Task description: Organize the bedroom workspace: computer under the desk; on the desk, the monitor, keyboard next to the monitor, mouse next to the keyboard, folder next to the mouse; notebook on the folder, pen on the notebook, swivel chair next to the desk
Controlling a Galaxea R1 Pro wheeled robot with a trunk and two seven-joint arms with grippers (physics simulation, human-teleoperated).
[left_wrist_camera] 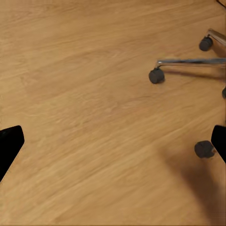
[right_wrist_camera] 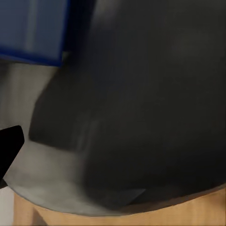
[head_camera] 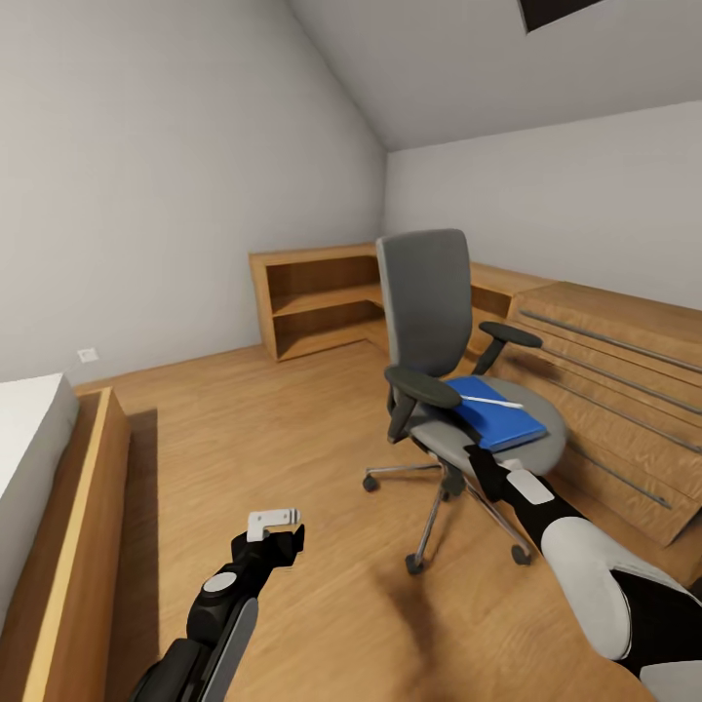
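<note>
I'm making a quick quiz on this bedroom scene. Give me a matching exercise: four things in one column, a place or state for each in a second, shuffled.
1. folder
2. pen
3. swivel chair
4. left gripper

A. over bare wooden floor
B. lying on the blue cover
C. flat on the grey seat
D. standing by the low wooden cabinets

Pairs: 1-C, 2-B, 3-D, 4-A
</note>
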